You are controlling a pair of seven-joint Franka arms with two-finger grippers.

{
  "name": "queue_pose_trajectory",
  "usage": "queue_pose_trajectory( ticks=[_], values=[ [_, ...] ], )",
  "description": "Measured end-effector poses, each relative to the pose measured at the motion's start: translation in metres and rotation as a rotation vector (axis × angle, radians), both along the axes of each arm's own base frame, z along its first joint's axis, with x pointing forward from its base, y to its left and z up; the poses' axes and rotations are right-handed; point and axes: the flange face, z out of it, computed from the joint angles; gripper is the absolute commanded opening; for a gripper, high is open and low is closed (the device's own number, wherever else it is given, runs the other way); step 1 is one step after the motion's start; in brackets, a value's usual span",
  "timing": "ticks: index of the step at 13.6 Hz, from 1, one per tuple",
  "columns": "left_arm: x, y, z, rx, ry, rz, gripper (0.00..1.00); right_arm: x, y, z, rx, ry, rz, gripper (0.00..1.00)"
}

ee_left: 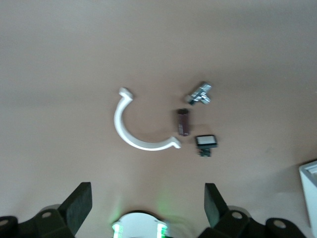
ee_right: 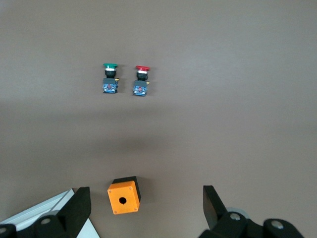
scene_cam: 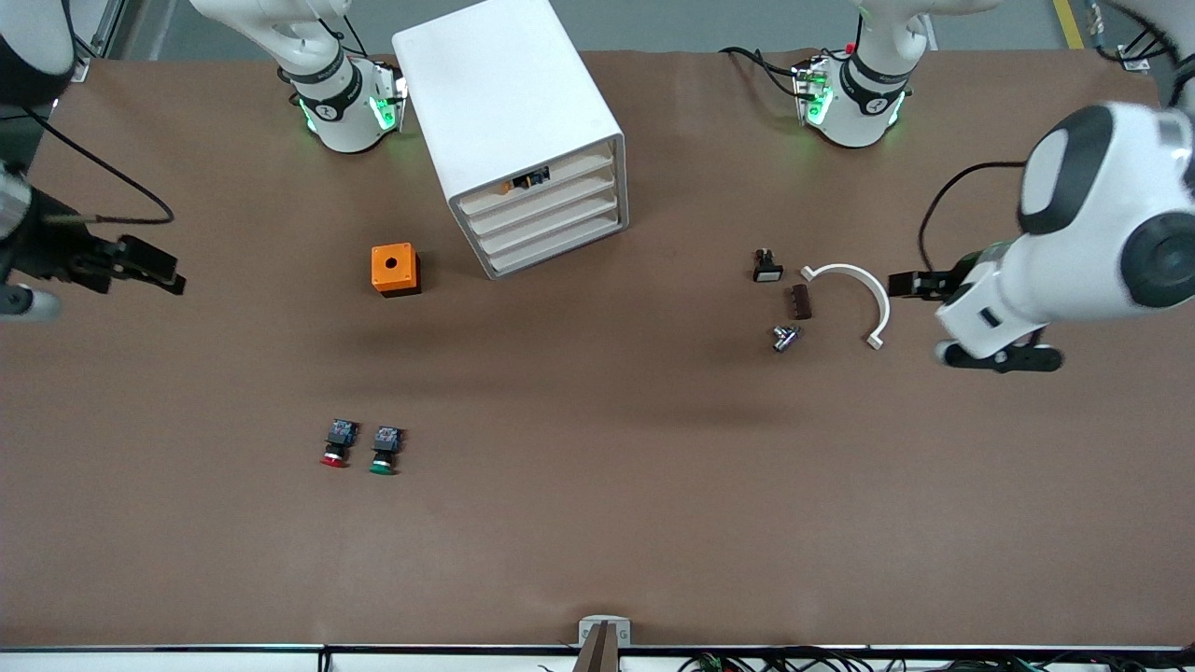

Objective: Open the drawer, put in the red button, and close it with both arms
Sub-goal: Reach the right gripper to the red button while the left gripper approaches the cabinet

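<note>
The white cabinet (scene_cam: 509, 93) stands between the arms' bases, its four fronts stacked and facing the front camera. The drawer (scene_cam: 551, 207), second from the top, is shut. The red button (scene_cam: 334, 446) (ee_right: 141, 79) lies on the table much nearer the front camera, toward the right arm's end, beside a green twin (scene_cam: 385, 450) (ee_right: 110, 78). My right gripper (scene_cam: 154, 268) (ee_right: 146, 208) hangs open and empty over the table's end, well off from the button. My left gripper (scene_cam: 934, 283) (ee_left: 147, 208) hovers open and empty over the other end, by a white curved clamp (scene_cam: 854, 289) (ee_left: 141, 130).
An orange box with a round hole (scene_cam: 395, 269) (ee_right: 124, 197) sits beside the cabinet toward the right arm's end. Beside the clamp lie a small black switch (scene_cam: 767, 268), a brown block (scene_cam: 801, 301) and a metal part (scene_cam: 786, 337). Small parts show in the gap above the top front (scene_cam: 527, 179).
</note>
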Motion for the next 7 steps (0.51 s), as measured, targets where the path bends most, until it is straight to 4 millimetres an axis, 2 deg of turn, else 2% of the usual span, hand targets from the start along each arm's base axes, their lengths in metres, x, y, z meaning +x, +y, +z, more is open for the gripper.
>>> queue_pose_trajectory(
  ticks=[4, 7],
  values=[
    [0.011, -0.067, -0.084, -0.009, 0.079, 0.141, 1.00, 0.044, 0.025, -0.095, 0.021, 0.041, 0.025, 1.00],
    [0.009, -0.116, -0.130, 0.130, 0.106, 0.385, 1.00, 0.071, 0.032, -0.172, 0.057, 0.044, -0.003, 1.00]
  ],
)
